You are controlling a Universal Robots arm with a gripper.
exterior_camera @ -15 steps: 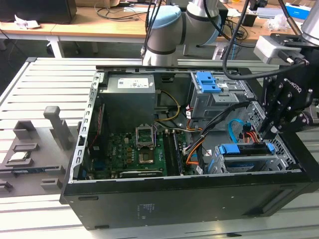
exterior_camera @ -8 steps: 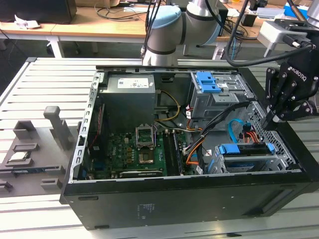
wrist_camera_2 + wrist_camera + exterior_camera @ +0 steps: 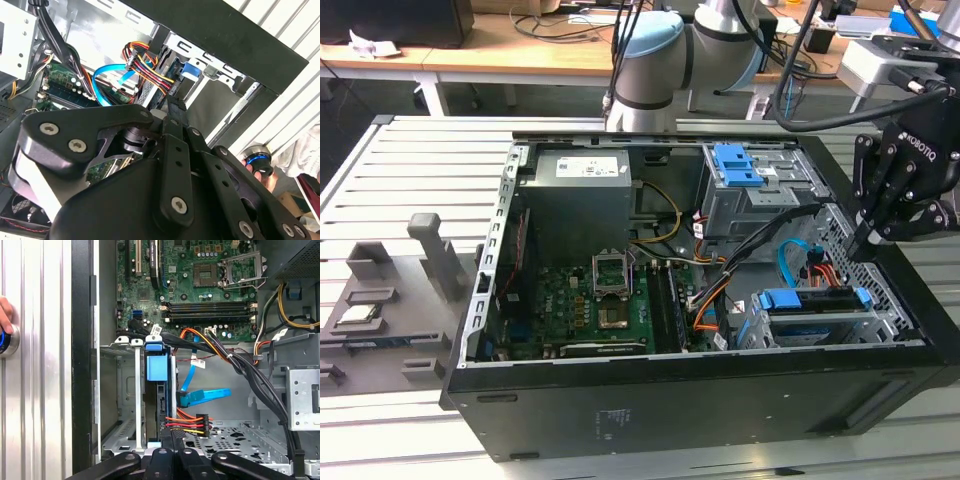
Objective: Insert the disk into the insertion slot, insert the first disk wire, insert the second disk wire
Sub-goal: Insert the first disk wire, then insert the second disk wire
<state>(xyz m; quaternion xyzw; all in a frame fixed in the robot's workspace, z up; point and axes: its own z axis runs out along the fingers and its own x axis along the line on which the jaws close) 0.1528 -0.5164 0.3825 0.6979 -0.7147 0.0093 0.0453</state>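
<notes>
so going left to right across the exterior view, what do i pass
grey upright blocks on the slatted table → green motherboard inside the black case → low grey perforated metal drive cage

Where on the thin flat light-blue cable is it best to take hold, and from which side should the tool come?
Probably the plug end of the thin flat light-blue cable, pinched across its flat faces: it looks thicker and lies free near the red-orange-black wire bundle, while the ribbon curves loosely. Come from above, through the black case's open side.
</notes>
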